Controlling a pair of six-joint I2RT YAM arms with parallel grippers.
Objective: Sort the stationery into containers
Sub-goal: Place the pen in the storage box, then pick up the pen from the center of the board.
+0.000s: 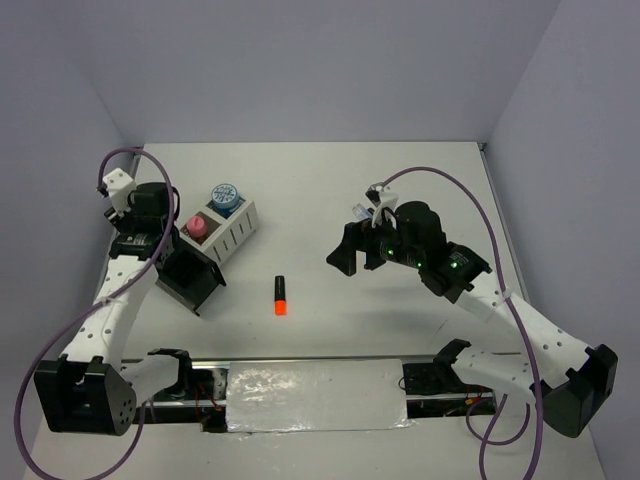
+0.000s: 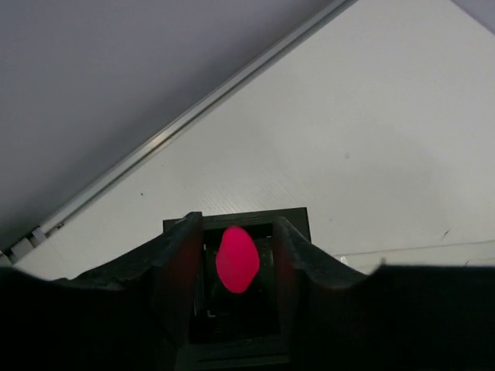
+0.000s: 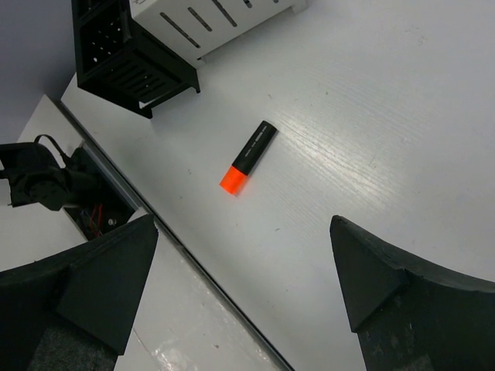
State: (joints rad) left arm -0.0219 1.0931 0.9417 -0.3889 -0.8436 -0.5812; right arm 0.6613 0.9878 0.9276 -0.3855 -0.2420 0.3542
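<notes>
My left gripper (image 2: 236,224) hangs over a compartment of the black container (image 2: 294,219), which stands at the left (image 1: 190,280). A pink highlighter (image 2: 237,260) is upright in the compartment below its fingers, and the jaws stand about half open. The white-grey container (image 1: 235,232) beside it holds a blue patterned tape roll (image 1: 224,196) and a pink tube (image 1: 197,228). An orange highlighter (image 1: 280,295) lies alone on the table; in the right wrist view the orange highlighter (image 3: 249,157) is ahead of my right gripper (image 3: 242,224). That gripper (image 1: 345,258) hovers wide open, holding nothing.
A metal rail with a taped white panel (image 1: 315,395) runs along the near table edge between the arm bases. Walls close the table on the left, back and right. Both containers (image 3: 128,58) sit close together at the left.
</notes>
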